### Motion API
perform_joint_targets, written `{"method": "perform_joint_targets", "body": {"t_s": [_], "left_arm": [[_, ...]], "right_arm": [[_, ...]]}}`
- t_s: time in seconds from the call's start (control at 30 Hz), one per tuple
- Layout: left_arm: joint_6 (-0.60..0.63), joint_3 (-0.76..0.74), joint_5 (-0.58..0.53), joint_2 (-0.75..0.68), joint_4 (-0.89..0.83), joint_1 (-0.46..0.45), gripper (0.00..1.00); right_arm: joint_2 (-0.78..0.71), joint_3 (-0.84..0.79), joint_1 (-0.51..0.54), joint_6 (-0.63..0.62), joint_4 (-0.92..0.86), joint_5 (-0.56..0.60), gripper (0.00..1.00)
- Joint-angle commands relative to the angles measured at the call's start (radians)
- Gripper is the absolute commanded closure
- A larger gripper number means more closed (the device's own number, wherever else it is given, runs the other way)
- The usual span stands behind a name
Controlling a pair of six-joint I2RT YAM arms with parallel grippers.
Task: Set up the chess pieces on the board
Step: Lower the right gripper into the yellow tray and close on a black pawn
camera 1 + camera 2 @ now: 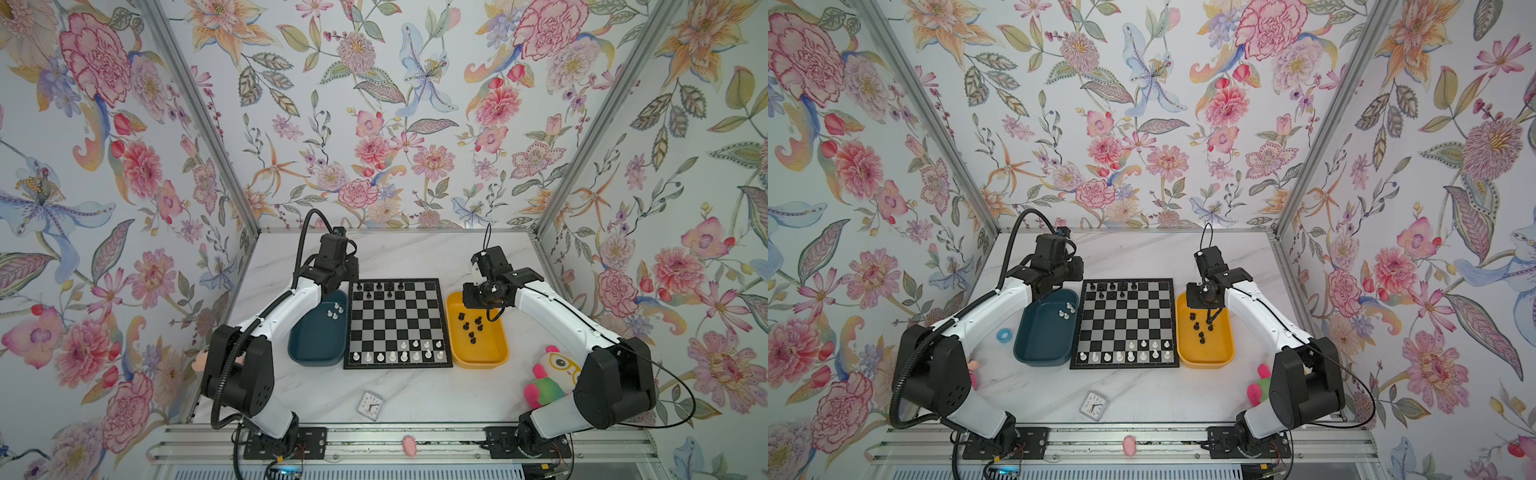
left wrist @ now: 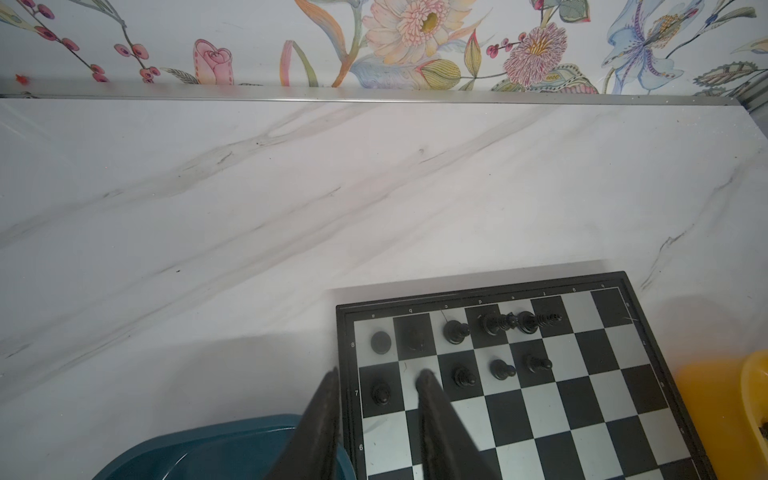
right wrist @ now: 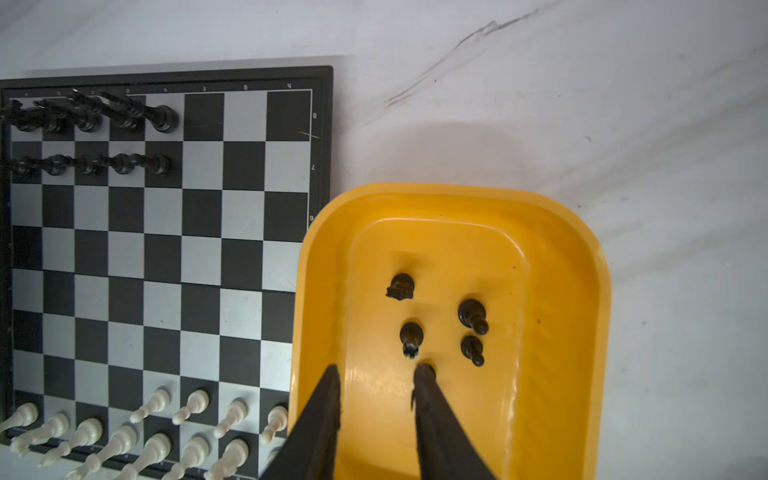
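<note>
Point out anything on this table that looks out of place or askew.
A small clock lies tilted on the marble in front of the board, and a pink-and-green plush toy sits beside the right arm. Neither belongs to a chess setup.

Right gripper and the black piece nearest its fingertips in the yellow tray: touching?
Cannot tell. In the right wrist view one fingertip of the right gripper overlaps a black piece in the yellow tray, but may hover above it.
</note>
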Motion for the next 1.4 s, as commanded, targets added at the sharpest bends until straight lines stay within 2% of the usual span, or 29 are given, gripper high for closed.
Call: {"method": "perform_joint_targets", "body": {"t_s": [0.0,0.4,0.83,1.37], "left_arm": [[-0.008,-0.010,0.038,-0.008,0.044,0.012,0.66],[-0.015,-0.016,0.052,0.004,0.041,0.011,0.66],[-0.016,-0.020,0.054,0.006,0.035,0.011,0.67],[-0.014,-0.011,0.055,0.006,0.024,0.011,0.67]], "right_arm": [[0.033,-0.018,-0.009,-0.021,-0.030,-0.023,0.68],[0.124,-0.022,-0.010,-0.021,0.007,-0.026,0.68],[0.079,-0.118,-0.022,-0.003,0.008,-0.002,0.69],[0.131,-0.116,-0.022,-0.005,0.042,-0.010,0.70]]}}
